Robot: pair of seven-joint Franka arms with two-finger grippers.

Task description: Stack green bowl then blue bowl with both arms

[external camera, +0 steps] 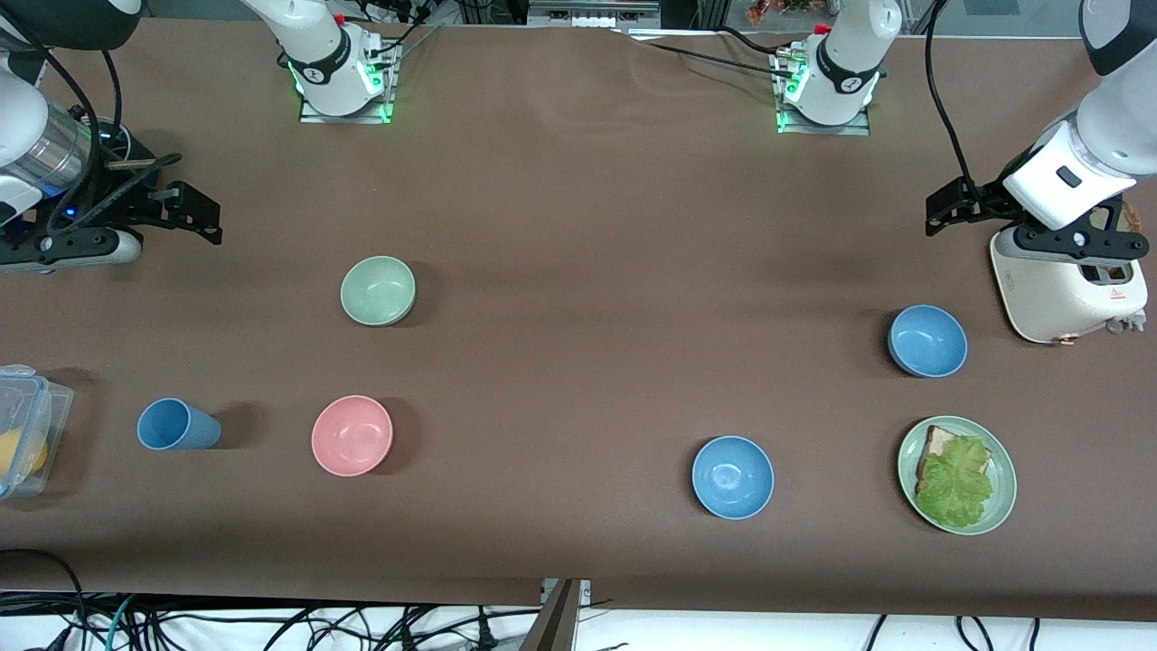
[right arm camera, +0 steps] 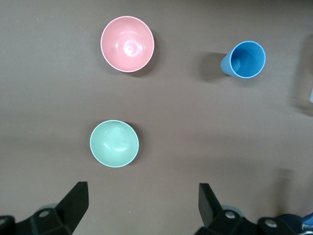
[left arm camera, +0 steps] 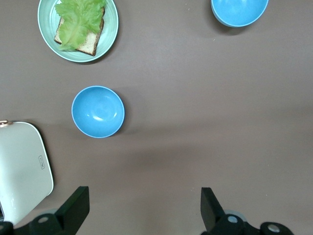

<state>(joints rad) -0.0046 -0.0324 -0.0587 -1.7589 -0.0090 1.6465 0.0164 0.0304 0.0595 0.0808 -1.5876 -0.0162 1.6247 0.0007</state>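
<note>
The pale green bowl (external camera: 378,290) (right arm camera: 114,144) stands upright on the brown table toward the right arm's end. Two blue bowls that look alike stand toward the left arm's end: one (external camera: 927,340) (left arm camera: 98,111) beside the toaster, the other (external camera: 732,476) (left arm camera: 239,10) nearer the front camera. My right gripper (external camera: 201,215) (right arm camera: 142,203) hangs open and empty over bare table, apart from the green bowl. My left gripper (external camera: 940,212) (left arm camera: 144,208) hangs open and empty over bare table next to the toaster, apart from both blue bowls.
A pink bowl (external camera: 352,435) and a blue cup (external camera: 177,425) sit nearer the front camera than the green bowl. A clear plastic box (external camera: 23,429) lies at the right arm's end. A white toaster (external camera: 1067,280) and a green plate (external camera: 1001,506) with bread and lettuce are at the left arm's end.
</note>
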